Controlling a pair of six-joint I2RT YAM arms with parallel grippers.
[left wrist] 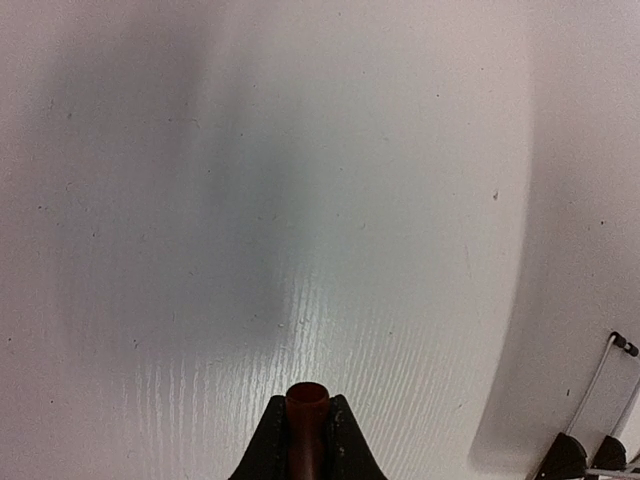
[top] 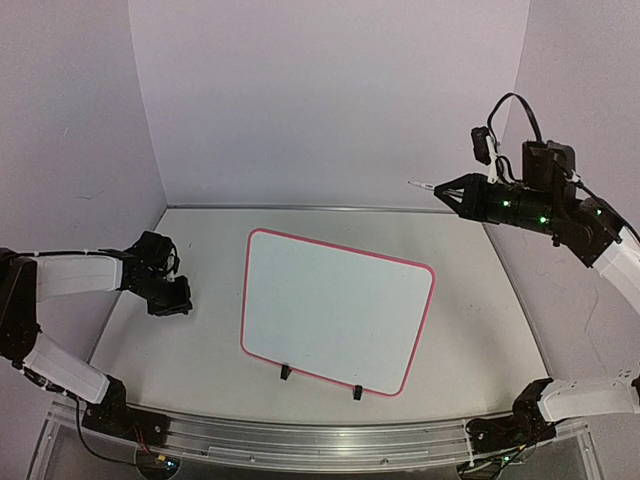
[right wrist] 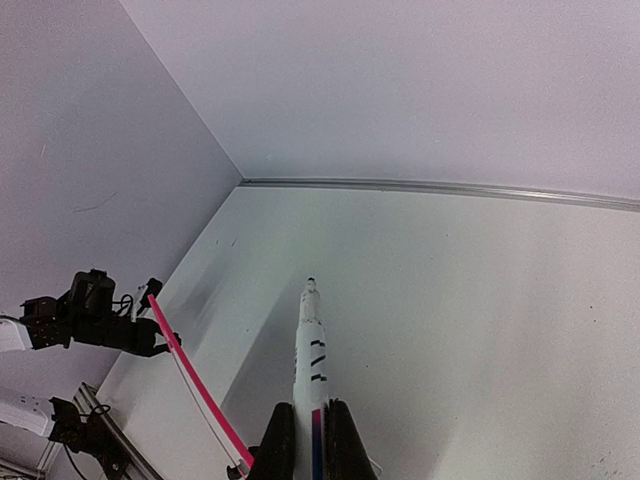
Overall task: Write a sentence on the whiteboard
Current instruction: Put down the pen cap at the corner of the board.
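Note:
The whiteboard (top: 335, 310) stands upright in the middle of the table, with a pink-red border and two black clips (top: 285, 372) on its lower edge. Its surface is blank and no sentence shows on it. My right gripper (top: 452, 190) is raised high at the back right, well above and behind the board. It is shut on a white marker (right wrist: 312, 340) whose uncapped tip points left. The board's pink edge (right wrist: 195, 385) shows low in the right wrist view. My left gripper (top: 172, 300) is low over the table left of the board, shut on a dark red cap (left wrist: 307, 398).
A metal rail (top: 320, 440) runs along the table's near edge, with both arm bases on it. Plain walls enclose the table at the back and on both sides. The left arm (right wrist: 100, 320) shows at the far left in the right wrist view.

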